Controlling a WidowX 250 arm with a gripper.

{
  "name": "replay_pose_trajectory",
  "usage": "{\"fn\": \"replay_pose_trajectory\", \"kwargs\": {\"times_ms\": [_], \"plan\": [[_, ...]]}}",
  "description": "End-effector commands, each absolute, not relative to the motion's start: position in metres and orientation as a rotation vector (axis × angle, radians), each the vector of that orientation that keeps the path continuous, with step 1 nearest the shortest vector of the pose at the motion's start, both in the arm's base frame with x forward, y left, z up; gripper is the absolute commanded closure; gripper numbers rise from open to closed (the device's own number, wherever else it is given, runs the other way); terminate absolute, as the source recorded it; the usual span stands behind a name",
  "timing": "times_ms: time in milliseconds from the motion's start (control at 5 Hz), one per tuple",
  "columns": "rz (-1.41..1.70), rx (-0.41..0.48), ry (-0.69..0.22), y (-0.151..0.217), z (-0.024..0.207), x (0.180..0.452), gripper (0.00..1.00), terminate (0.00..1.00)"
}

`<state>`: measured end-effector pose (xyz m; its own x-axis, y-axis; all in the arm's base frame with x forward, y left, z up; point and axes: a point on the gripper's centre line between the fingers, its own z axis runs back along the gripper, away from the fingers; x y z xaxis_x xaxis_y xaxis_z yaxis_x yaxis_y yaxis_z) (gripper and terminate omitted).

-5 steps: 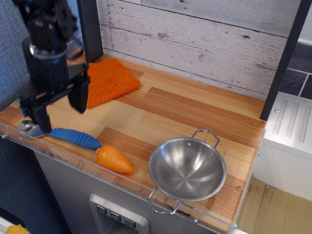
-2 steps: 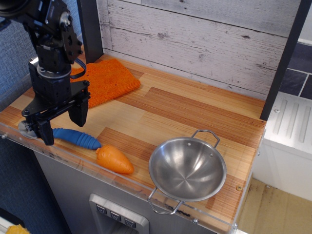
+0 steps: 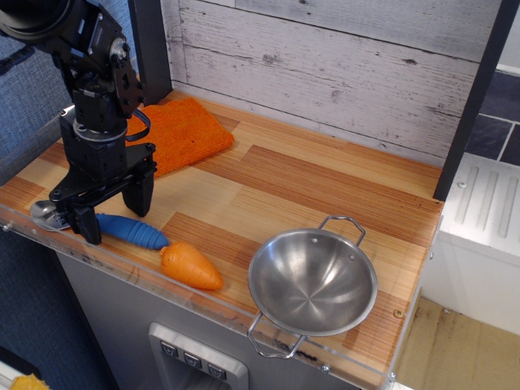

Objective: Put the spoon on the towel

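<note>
Black end effector [image 3: 114, 213] fingers spread, straddling the blue ribbed plastic handle of the silver-bowled spoon [image 3: 106, 225] at the wooden table [image 3: 309, 187] front edge. Contact seems not yet made (hard to tell). Risk: rounded handle rolls free, nudging smooth orange toy carrot [image 3: 191, 266]. Fuzzy orange folded towel [image 3: 183, 134] behind.

Fuzzy cloth towel [image 3: 180, 134]; ribbed plastic, shiny metal spoon [image 3: 122, 227]; glossy wood counter [image 3: 309, 187].

One spoon [image 3: 114, 224], one towel [image 3: 180, 134], one toy carrot [image 3: 190, 266], one steel bowl [image 3: 312, 282], one gripper [image 3: 116, 214].
</note>
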<state>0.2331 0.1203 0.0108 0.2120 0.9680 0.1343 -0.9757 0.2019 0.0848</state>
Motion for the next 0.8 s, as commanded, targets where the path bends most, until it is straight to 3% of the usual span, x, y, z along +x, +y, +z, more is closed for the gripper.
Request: {"fn": "replay_pose_trajectory", "kwargs": {"times_ms": [0,200,600], "plan": [[1.362,0.157,-0.084,0.1237,0.0134,0.2368,0.00,0.00],[1.353,0.164,-0.089,0.1209,0.0126,0.2351,1.00,0.00],[1.340,0.162,-0.113,0.1180,0.0215,0.2355,1.00,0.00]]}}
